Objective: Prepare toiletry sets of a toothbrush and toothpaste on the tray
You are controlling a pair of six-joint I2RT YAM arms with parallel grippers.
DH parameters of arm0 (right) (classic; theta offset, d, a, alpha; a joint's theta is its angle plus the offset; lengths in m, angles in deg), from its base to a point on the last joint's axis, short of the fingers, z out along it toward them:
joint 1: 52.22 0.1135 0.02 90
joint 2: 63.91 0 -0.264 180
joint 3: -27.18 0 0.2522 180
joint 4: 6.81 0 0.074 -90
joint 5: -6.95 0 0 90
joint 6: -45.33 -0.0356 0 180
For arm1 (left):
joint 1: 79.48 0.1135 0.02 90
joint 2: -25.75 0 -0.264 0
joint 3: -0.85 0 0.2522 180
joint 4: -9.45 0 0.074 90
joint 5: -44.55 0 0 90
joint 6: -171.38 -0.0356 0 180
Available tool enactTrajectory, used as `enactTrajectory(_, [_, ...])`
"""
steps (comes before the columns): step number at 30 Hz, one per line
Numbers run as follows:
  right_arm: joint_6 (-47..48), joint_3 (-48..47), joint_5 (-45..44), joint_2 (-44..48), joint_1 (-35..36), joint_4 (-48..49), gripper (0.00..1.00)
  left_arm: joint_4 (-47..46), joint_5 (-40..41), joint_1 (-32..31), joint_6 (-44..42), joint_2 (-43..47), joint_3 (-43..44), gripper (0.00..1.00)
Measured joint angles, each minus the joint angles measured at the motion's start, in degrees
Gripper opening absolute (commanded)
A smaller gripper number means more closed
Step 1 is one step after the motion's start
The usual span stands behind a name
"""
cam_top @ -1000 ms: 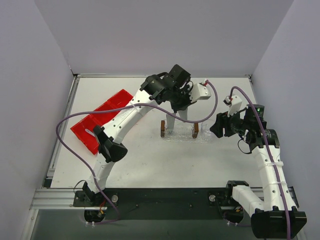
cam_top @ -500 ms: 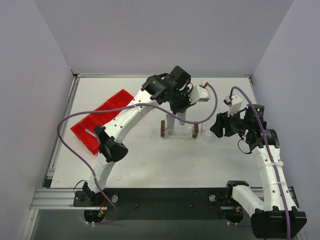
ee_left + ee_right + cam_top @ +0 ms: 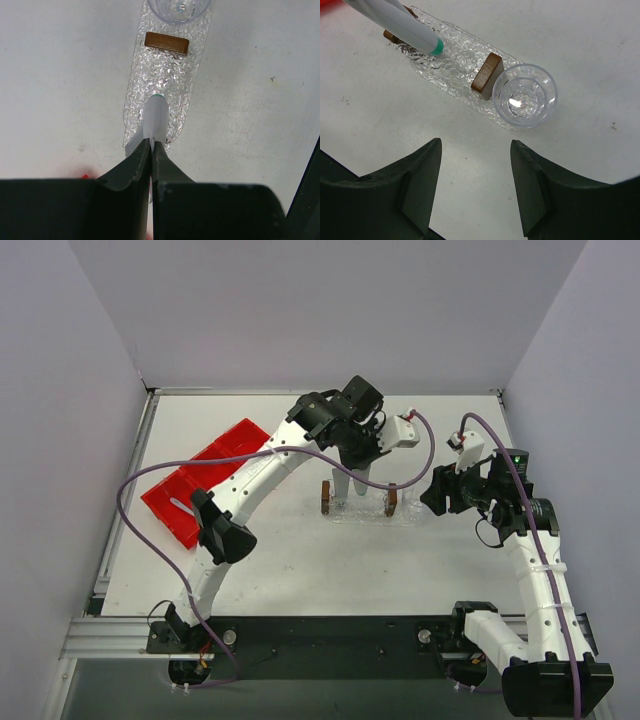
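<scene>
My left gripper (image 3: 348, 466) is shut on a toothpaste tube (image 3: 156, 117), pale silvery with a teal cap. The tube hangs cap down over the left end of the clear textured tray (image 3: 165, 75); I cannot tell whether the cap touches it. The tube also shows in the right wrist view (image 3: 400, 22) above the tray (image 3: 455, 70). The left gripper (image 3: 151, 145) pinches the tube's flat end. My right gripper (image 3: 475, 142) is open and empty, above bare table just right of the tray (image 3: 360, 512). No toothbrush shows clearly.
Two brown blocks (image 3: 486, 72) (image 3: 326, 497) stand on the tray. A clear cup (image 3: 525, 95) sits at its right end. A red compartmented bin (image 3: 200, 480) lies at the left. Walls enclose the table on three sides.
The left wrist has shifted very slightly, with the tube still held over the tray's left end. The right arm has not moved.
</scene>
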Motion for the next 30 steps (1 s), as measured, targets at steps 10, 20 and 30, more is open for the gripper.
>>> enactTrajectory(10, [0.0, 0.0, 0.0, 0.0, 0.0, 0.0, 0.52, 0.0, 0.0, 0.0, 0.0, -0.7, -0.2, 0.0])
enactTrajectory(20, [0.0, 0.0, 0.0, 0.0, 0.0, 0.0, 0.52, -0.1, 0.0, 0.0, -0.1, -0.8, -0.4, 0.0])
enactTrajectory(30, [0.0, 0.0, 0.0, 0.0, 0.0, 0.0, 0.52, -0.4, 0.5, 0.0, -0.3, -0.9, -1.3, 0.0])
